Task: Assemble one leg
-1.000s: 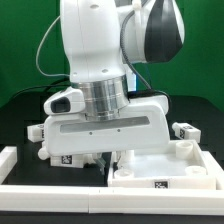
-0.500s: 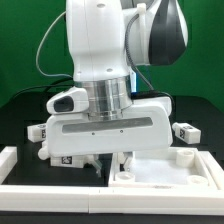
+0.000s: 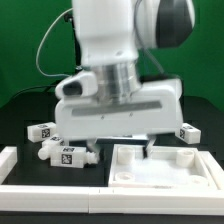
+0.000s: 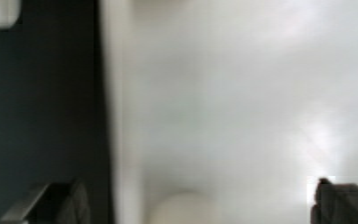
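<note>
Evidently open and empty, the gripper (image 3: 121,152) straddles the edge of the panel (image 3: 170,176) near 1 leg (image 3: 68,155).

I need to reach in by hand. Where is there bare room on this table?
Bare: the flat middle of the panel, inside its raised edges, and the black table behind the lone leg on the exterior view's right. Crowded: the exterior view's left, where legs cluster, and beneath the open pincer.

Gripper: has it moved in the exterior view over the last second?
Yes. The gripper rose, shifting toward the exterior view's right against the white panel.
</note>
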You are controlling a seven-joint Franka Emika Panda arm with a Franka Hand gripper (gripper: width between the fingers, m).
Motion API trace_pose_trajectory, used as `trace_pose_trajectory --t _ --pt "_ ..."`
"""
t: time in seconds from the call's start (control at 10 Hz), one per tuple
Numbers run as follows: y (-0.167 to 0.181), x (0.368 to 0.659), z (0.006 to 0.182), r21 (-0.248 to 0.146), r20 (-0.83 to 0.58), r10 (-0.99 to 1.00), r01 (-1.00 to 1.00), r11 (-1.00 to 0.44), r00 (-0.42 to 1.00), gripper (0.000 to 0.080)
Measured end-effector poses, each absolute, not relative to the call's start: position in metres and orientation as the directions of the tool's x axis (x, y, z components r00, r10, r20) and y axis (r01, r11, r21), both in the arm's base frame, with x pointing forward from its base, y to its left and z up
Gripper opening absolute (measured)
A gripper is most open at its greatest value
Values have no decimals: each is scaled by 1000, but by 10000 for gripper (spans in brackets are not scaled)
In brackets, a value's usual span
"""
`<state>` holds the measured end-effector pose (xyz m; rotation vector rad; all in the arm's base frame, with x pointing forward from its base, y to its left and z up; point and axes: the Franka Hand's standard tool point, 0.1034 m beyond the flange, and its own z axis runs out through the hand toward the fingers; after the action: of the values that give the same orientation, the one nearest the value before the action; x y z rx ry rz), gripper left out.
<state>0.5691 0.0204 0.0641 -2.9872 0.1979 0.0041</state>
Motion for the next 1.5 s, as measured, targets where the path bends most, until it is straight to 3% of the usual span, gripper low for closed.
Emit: trace_pose_trajectory --t 0.2,0.5,0.7,1.0,1.5 --pt "72 554 88 -109 -24 -196 -197 -974 980 648" --pt "67 552 83 -116 -36 -164 -168 -979 986 649" --pt "86 541 90 -91 -46 -164 -167 -982 985 649" --pt "140 483 88 -28 -261 -160 -173 -984 952 649" --pt "138 474 78 -4 -511 -123 -146 -989 850 649"
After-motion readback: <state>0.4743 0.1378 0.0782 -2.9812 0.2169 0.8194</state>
